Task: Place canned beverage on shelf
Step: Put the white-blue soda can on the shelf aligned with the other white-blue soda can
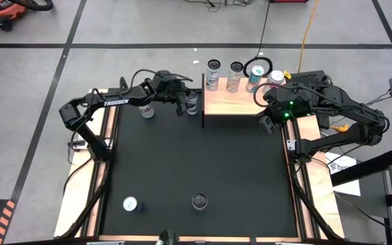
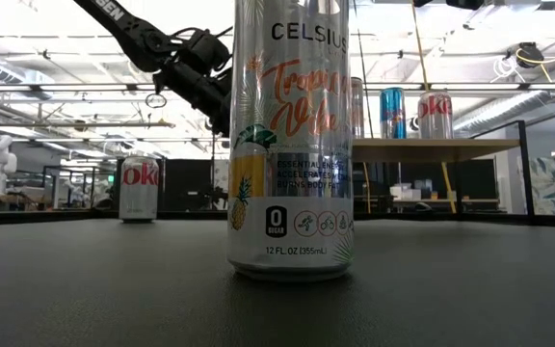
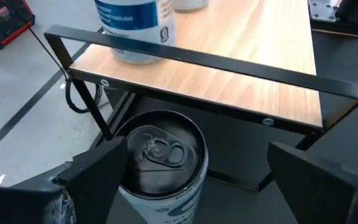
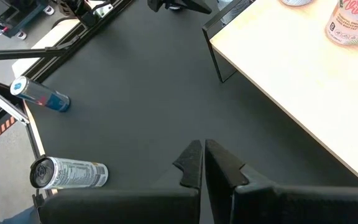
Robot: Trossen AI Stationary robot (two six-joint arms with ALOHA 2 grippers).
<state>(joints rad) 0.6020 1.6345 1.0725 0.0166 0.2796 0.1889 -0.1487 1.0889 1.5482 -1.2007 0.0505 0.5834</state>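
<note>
A silver can with a dark top [image 3: 160, 152] stands on the black mat [image 1: 196, 156] just off the left end of the light-wood shelf [image 1: 233, 102]. My left gripper [image 3: 197, 152] is open around it: one finger [image 3: 98, 168] is close against the can's side and the other [image 3: 309, 174] is well clear. In the high view this gripper [image 1: 184, 105] sits beside the can [image 1: 192, 102]. My right gripper [image 4: 202, 162] is shut and empty, raised off the shelf's right end [image 1: 267, 126]. My left gripper has one finger [image 3: 104, 163] right up against the can's side, coming in slanting downward from the table's left. I cannot tell whether it touches. The can stands upright on the mat.
Several cans [image 1: 235, 76] line the shelf's far edge. A Diet Coke can [image 1: 147, 109] stands on the mat left of my left gripper. Near the front edge stand a tall Celsius can [image 1: 199, 201] and a blue can [image 1: 131, 204]. The shelf has a black metal frame [image 3: 204, 59].
</note>
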